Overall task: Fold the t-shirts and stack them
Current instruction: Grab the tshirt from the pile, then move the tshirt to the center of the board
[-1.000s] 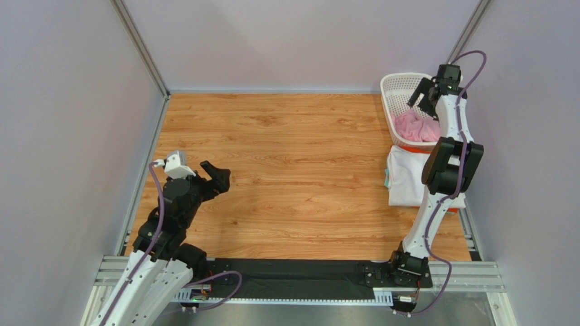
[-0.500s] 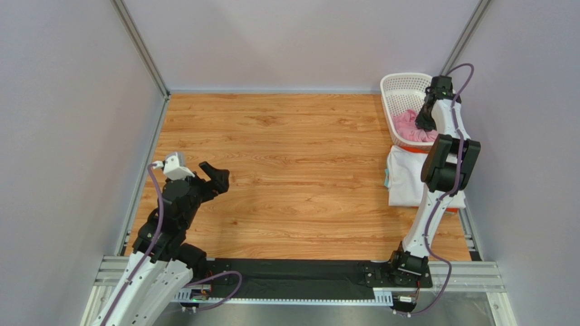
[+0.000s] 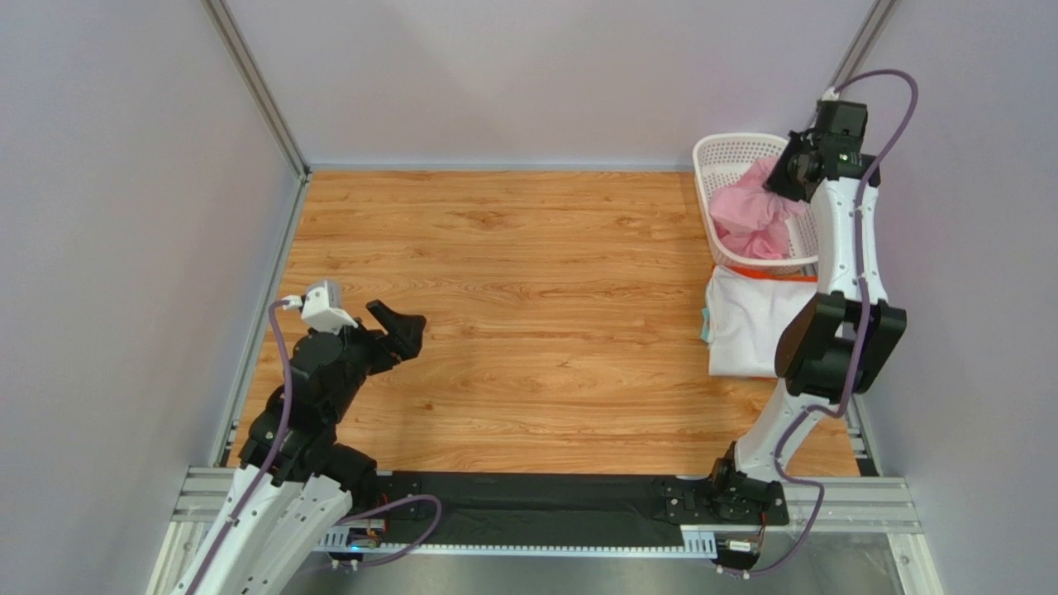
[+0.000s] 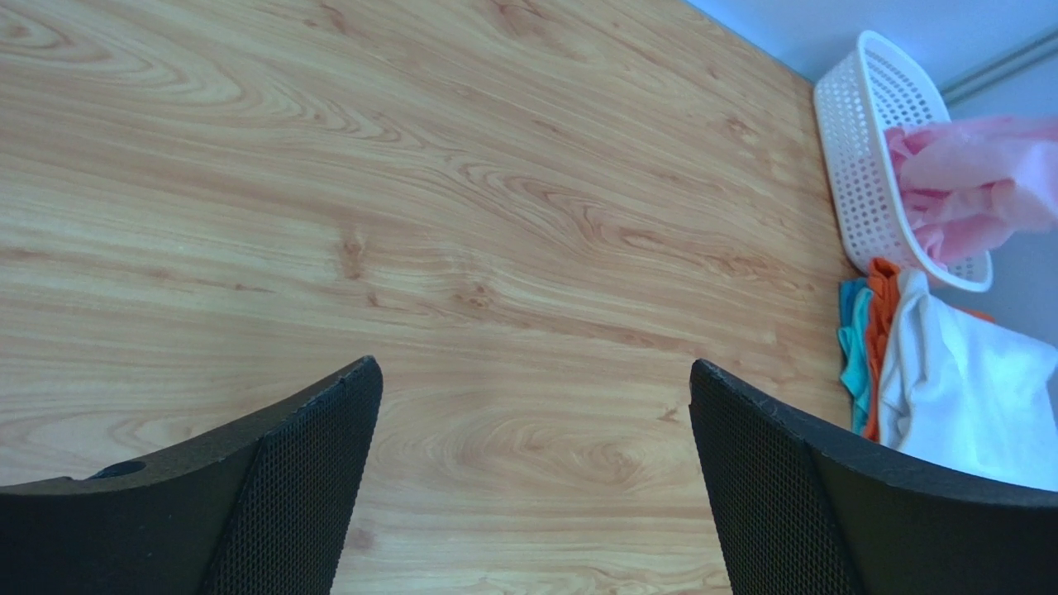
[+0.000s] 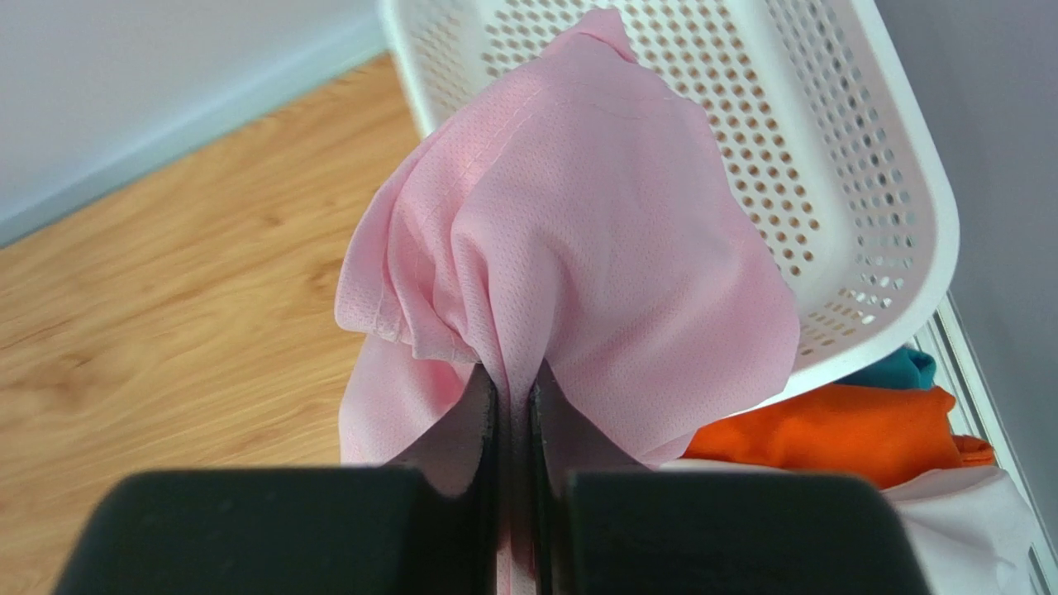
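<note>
Where the right claw [image 5: 509,409] pinches the pink t-shirt [image 5: 584,248], it hangs straight down over the far-right basket [image 5: 869,186]; left claw [image 4: 534,484], wide and empty, hovers well apart, near left; white t-shirt [image 3: 751,322] lies on the counter [image 3: 522,285].

The right arm [image 3: 832,345] covers part of the white shirt [image 3: 745,325]. The right gripper [image 5: 510,394] hides the pink shirt's [image 5: 571,248] lower folds, and the basket's [image 5: 869,198] far end is cut off.
</note>
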{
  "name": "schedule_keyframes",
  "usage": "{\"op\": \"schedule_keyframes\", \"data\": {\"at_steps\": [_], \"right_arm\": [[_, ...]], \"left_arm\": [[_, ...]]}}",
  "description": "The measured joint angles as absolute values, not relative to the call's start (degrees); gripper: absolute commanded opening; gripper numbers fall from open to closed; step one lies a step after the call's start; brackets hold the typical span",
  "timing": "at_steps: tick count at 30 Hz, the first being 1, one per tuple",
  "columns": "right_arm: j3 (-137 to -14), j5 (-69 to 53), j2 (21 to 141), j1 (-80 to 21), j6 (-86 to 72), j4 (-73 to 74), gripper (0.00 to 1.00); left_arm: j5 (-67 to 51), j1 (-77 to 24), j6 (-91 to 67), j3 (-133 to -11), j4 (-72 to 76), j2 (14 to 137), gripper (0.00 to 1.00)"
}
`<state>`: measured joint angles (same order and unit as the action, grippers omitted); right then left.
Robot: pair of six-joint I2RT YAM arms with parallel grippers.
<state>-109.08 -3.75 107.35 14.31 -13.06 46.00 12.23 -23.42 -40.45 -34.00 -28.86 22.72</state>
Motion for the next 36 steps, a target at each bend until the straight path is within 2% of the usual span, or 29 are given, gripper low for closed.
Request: {"op": "schedule_keyframes", "data": {"at_steps": [7,13,22,26,32,34,35,36], "right_arm": [[-109.7,-6.3,92.2,4.6,-12.1,45.1,0.0],[-111.0,-7.2,83.3,-9.4,-9.3,44.8,0.0],[-111.5,-17.3,77.1,-25.7,-9.3,41.3,0.0],[-102.8,-25.3,74.6,-27.9,-10.1,35.6,0.02],[-76.7,-26.1,71.4,-27.9,-10.3,28.7,0.12],[-66.2,-21.6,71.5,-27.2,-10.7,26.0,0.32],[-62.1,-19.5,71.9,-26.5,-11.1,25.9,0.46],[-57.6,-16.8,72.6,-25.4,-11.6,26.0,0.73]], "left_arm": [[8.2,-23.4,-41.2,-32.4,-29.0,20.6,1.0],[7.6,-23.4,-43.1,-32.3,-31.2,18.9,1.0],[8.3,-23.4,-46.1,-33.2,-38.1,17.2,1.0],[8.9,-23.4,-46.8,-34.7,-40.6,16.1,1.0],[9.1,-23.4,-48.4,-35.0,-42.6,15.2,1.0],[8.9,-23.4,-48.9,-34.9,-42.7,15.3,1.0],[8.8,-23.4,-49.2,-34.8,-42.7,15.5,1.0],[8.7,-23.4,-49.5,-34.6,-42.5,15.9,1.0]]}}
